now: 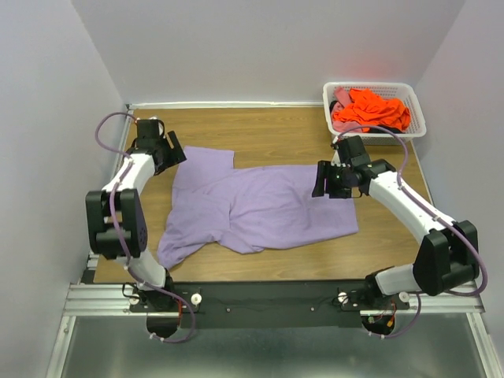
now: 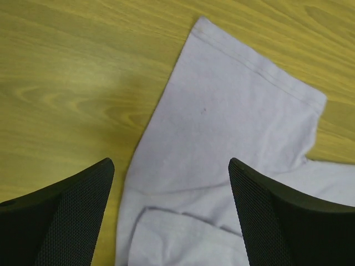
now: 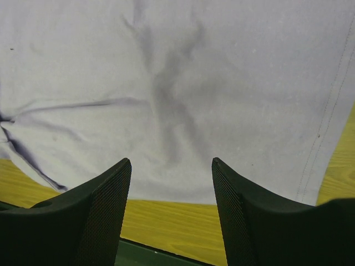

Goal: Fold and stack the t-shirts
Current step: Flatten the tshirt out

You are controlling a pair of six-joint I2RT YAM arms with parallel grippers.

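Lying loosely spread on the wooden table (image 1: pixel 276 130), the lavender t-shirt (image 1: pixel 264 206) sits just near-left of the basket (image 1: pixel 417 110), which holds the orange t-shirt (image 1: pixel 370 110) and a pink t-shirt (image 1: pixel 342 96). Soft, light cotton: no stiffness, will drape and drag, with wrinkles bunched mid-body. Best pinch points look like the stitched sleeve hem and bottom hem corners. Left gripper (image 2: pixel 172 166) hangs over the sleeve nearer the basket, jaws wide, nothing between. Right gripper (image 3: pixel 172 163) hovers over the hem end nearest the basket, jaws apart, empty too.

No writing, label, brand, number or sign can be read in any view.
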